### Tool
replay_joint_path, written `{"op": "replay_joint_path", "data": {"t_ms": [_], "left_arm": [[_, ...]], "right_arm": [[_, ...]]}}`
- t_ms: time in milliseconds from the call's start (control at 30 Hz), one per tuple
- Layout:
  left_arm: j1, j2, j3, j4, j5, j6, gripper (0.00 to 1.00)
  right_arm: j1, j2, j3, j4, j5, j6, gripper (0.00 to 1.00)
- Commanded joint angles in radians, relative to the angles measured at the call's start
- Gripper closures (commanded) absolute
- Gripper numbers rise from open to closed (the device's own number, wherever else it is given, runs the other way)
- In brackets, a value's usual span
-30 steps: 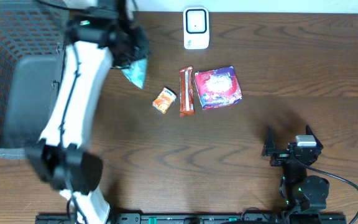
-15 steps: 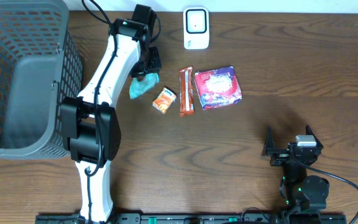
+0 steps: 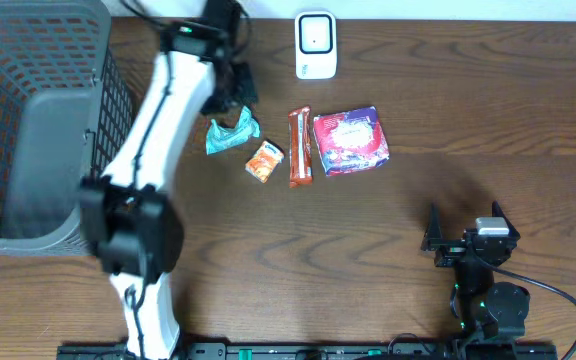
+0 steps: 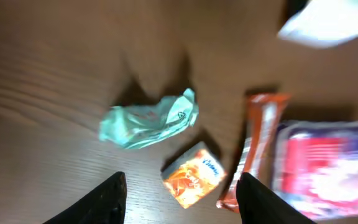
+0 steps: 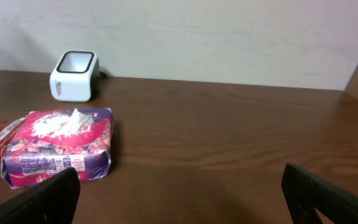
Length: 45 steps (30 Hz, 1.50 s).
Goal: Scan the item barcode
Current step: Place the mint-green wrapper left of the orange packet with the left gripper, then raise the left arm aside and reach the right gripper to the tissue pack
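Note:
A crumpled teal packet lies loose on the wooden table, just in front of my left gripper. That gripper hovers open above the table with nothing held. To the packet's right lie a small orange packet, a red snack bar and a purple-red pack. The white barcode scanner stands at the table's far edge. My right gripper rests open and empty near the front right.
A large grey wire basket fills the left side of the table. My left arm stretches from the front edge past the basket towards the scanner. A pale wall rises behind the table's far edge.
My left gripper swung in with the teal packet, opened and let it go onto the table, then drew back a little towards the far edge. The right arm stayed still.

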Motion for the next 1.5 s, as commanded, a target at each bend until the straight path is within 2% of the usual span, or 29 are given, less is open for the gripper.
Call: {"op": "replay_joint_path", "data": {"t_ms": [0, 33, 67, 167, 367, 533, 700, 767, 800, 867, 1000, 1100, 1200, 1267, 1333, 1400, 1467], "left_arm": [[0.067, -0.231, 0.064, 0.000, -0.006, 0.010, 0.32], [0.084, -0.268, 0.064, -0.003, -0.006, 0.010, 0.13], [0.105, -0.312, 0.064, -0.010, -0.006, 0.011, 0.02], [0.161, -0.403, 0.064, -0.047, -0.007, 0.049, 0.02], [0.253, -0.511, 0.064, -0.195, -0.032, 0.050, 0.02], [0.260, -0.528, 0.064, -0.307, -0.032, 0.050, 0.02], [0.260, -0.526, 0.064, -0.322, -0.032, 0.050, 0.02], [0.260, -0.526, 0.064, -0.322, -0.032, 0.050, 0.02], [0.260, -0.526, 0.064, -0.322, -0.032, 0.050, 0.02], [0.260, -0.526, 0.064, -0.322, -0.032, 0.050, 0.02], [0.260, -0.526, 0.064, -0.322, -0.032, 0.050, 0.02], [0.260, -0.526, 0.064, -0.322, -0.032, 0.050, 0.02], [0.260, -0.526, 0.064, -0.322, -0.032, 0.050, 0.02], [0.260, -0.526, 0.064, -0.322, -0.032, 0.050, 0.02], [0.260, -0.526, 0.064, -0.322, -0.032, 0.050, 0.02], [0.260, -0.526, 0.064, -0.322, -0.032, 0.050, 0.02], [0.260, -0.526, 0.064, -0.322, -0.032, 0.050, 0.02]], "right_arm": [[-0.008, -0.005, -0.001, -0.004, -0.001, -0.012, 0.01], [-0.008, -0.005, -0.001, -0.004, -0.001, -0.012, 0.01], [-0.008, -0.005, -0.001, -0.004, -0.001, -0.012, 0.01], [-0.008, -0.005, -0.001, -0.004, -0.001, -0.012, 0.01], [-0.008, -0.005, -0.001, -0.004, -0.001, -0.012, 0.01], [-0.008, -0.005, -0.001, 0.024, 0.017, -0.016, 0.01], [-0.008, -0.004, -0.001, 0.000, 0.032, -0.019, 0.01], [-0.008, -0.004, -0.001, 0.044, 0.030, -0.021, 0.01], [-0.008, -0.004, -0.001, 0.105, -0.007, 0.016, 0.01], [-0.004, -0.004, -0.001, 0.261, -0.249, 0.249, 0.01], [-0.004, -0.004, -0.001, 0.465, -0.655, 0.592, 0.01], [-0.004, -0.003, -0.001, 0.588, -0.637, 0.740, 0.01], [-0.005, -0.003, 0.006, 0.681, -0.518, 0.972, 0.01], [-0.005, 0.004, 0.035, 0.679, -0.486, 1.007, 0.01], [-0.005, 0.034, 0.106, 0.604, -0.497, 0.955, 0.01], [-0.005, 0.085, 0.212, 0.419, -0.512, 0.872, 0.01], [-0.005, 0.191, 0.379, 0.122, -0.517, 0.711, 0.01]]}}
